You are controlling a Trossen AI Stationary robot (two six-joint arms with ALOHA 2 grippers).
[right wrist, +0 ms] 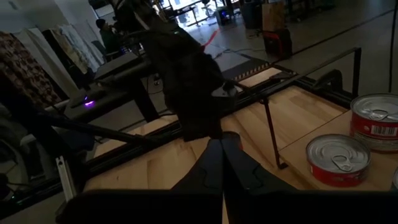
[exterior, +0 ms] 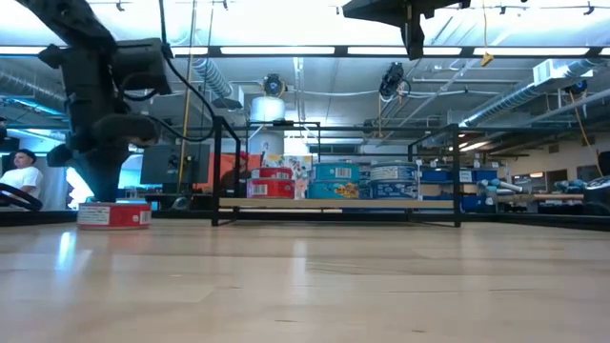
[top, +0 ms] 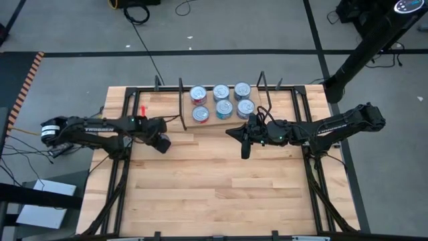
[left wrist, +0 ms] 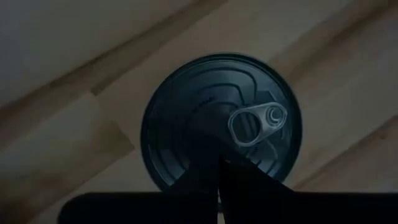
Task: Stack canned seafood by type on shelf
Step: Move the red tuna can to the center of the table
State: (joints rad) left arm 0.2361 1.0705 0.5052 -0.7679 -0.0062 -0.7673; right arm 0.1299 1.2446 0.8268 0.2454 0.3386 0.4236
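A red-labelled tin (exterior: 114, 215) stands alone on the wooden table, left of the shelf; its silver lid with a pull tab (left wrist: 221, 127) fills the left wrist view. My left gripper (left wrist: 219, 180), shut, points steeply down over that lid and hides the tin in the high view (top: 162, 143). Several tins (top: 223, 100), red and blue, stand on the shelf's board (exterior: 334, 202) between its black wire ends. My right gripper (top: 231, 133) hangs shut and nearly level in front of the shelf, high above the table, holding nothing. My left gripper's shut fingers (left wrist: 205, 177) point down over the red tin's lid, near its rim (left wrist: 186, 186). I cannot tell whether they touch it. The tin stands flat on the table.
Black frame rails (top: 120, 167) run along both sides of the tabletop. A small red tag is fixed to my left arm. Open wood (top: 214, 187) stretches toward the near edge. Beyond the table, a person (exterior: 19, 176) sits at the far left.
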